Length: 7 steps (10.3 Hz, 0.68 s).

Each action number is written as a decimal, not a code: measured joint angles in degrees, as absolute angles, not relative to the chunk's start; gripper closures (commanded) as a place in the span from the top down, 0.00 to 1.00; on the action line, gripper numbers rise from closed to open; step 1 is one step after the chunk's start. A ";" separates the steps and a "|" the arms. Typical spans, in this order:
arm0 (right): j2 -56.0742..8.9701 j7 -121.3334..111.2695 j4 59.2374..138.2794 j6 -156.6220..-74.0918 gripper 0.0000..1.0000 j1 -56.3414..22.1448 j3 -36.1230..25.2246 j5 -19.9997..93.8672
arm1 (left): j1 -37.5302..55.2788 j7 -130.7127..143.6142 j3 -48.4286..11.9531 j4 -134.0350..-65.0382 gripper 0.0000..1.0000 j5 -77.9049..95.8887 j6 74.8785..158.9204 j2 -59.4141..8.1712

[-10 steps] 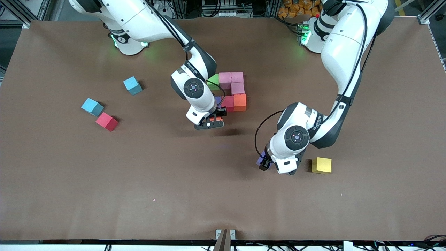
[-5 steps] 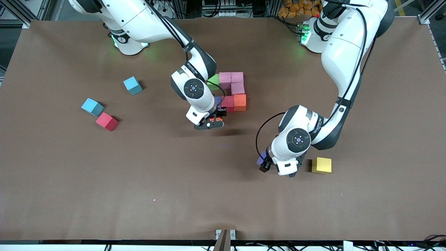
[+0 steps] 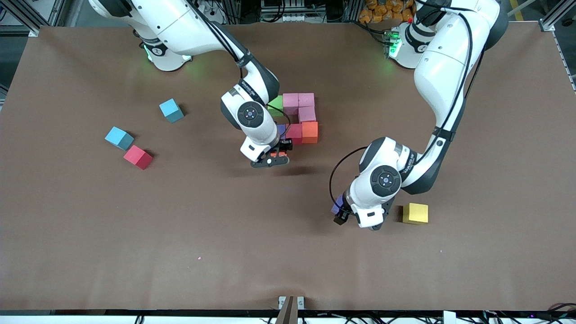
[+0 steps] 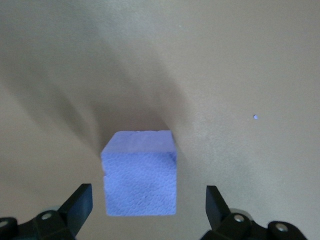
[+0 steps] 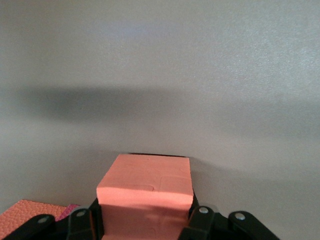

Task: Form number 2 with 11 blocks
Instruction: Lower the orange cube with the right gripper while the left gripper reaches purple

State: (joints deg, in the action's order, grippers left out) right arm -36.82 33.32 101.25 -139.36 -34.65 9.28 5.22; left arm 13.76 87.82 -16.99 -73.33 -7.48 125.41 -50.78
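Note:
My right gripper is shut on an orange block, held low just in front-camera side of the cluster. The cluster holds a green block, three pink blocks, a red block, an orange block and a partly hidden purple block. My left gripper is open, with its fingers either side of a second purple block, apart from it; this block lies on the table beside a yellow block. A loose red block lies toward the right arm's end.
Two light-blue cubes lie near the loose red block. The brown table stretches wide nearer the front camera. The right arm's wrist hides part of the cluster.
The left arm's wrist has shifted slightly over the purple block. The right arm and its orange block have not visibly moved.

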 measured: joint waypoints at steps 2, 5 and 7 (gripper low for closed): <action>-37.20 33.32 101.25 -139.36 0.40 -34.68 9.28 4.17 | 13.72 87.82 -16.99 -73.33 1.00 -7.48 126.81 -51.76; -37.38 33.32 101.14 -139.37 0.40 -34.77 9.29 3.61 | 13.71 87.82 -17.00 -73.30 1.00 -7.48 126.89 -51.93; -37.38 33.32 101.13 -139.37 0.83 -34.79 9.29 3.55 | 13.72 87.78 -17.00 -73.31 1.00 -7.48 126.88 -52.18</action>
State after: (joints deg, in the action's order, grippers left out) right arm -37.38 33.32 101.13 -139.37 -34.79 9.29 3.55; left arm 13.72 87.78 -17.00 -73.31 -7.48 126.88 -52.18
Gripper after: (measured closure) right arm 0.405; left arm 0.000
